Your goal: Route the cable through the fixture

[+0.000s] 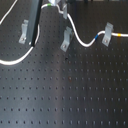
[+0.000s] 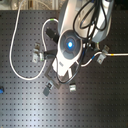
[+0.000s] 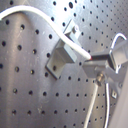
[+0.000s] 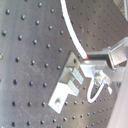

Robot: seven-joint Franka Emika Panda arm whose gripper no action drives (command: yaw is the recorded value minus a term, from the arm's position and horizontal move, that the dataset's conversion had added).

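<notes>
White cable (image 1: 80,37) runs across the black perforated board (image 1: 65,95) in a long wavy line. In the first exterior view it comes from the gripper (image 1: 62,7) at the top edge, drops past the middle clip (image 1: 66,39), dips, then climbs to the clip on the first exterior view's right (image 1: 106,34) and exits right with a yellow band. A third clip (image 1: 23,31) stands to the first exterior view's left, near a separate loop of cable but not clearly holding it.

Wrist views are the useful ones. In the first wrist view the cable (image 3: 75,46) passes just right of the top of the metal bracket (image 3: 62,59), slanting down toward the fingertips (image 3: 97,67). In the second wrist view the cable (image 4: 75,37) comes down the board and ends at the tool right beside the bracket (image 4: 70,82). Looks like the jaws are pinched on the cable, close together.

Key relation: the bracket sits just beside and ahead of the fingertips, the cable's long axis at an angle to the bracket slot. It is not seated in the slot yet. Likely next: press it down in line with the slot.

The second exterior view is mostly blocked by the arm (image 2: 70,42).
</notes>
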